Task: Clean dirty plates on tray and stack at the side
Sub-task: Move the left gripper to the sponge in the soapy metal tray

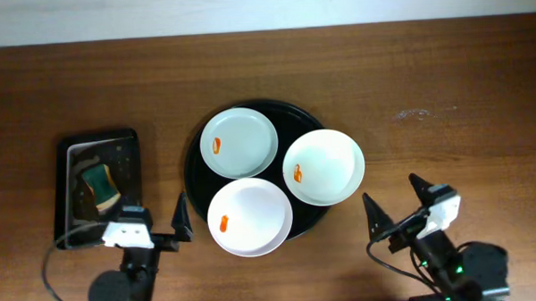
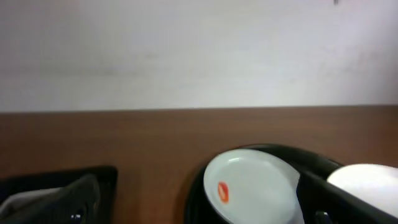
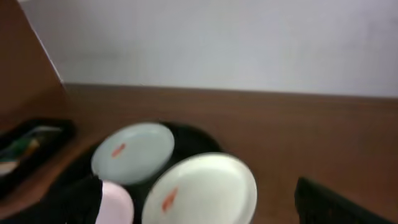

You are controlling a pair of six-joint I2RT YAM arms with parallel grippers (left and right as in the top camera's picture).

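Observation:
Three dirty plates lie on the round black tray (image 1: 193, 167), each with a small orange smear: one at the rear left (image 1: 240, 142), one at the right (image 1: 323, 166), one at the front (image 1: 250, 216). My left gripper (image 1: 133, 220) is open and empty at the table's front, left of the tray. My right gripper (image 1: 397, 198) is open and empty at the front right, just right of the right plate. The left wrist view shows the rear-left plate (image 2: 255, 186) on the tray (image 2: 280, 150). The right wrist view shows all three plates (image 3: 132, 151) (image 3: 202, 190) (image 3: 118, 205).
A smaller rectangular black tray (image 1: 125, 142) with a green and yellow sponge (image 1: 99, 181) stands at the left, just behind my left gripper. It also shows in the right wrist view (image 3: 31, 140). Brown table stretches right of the round tray. A white wall runs behind.

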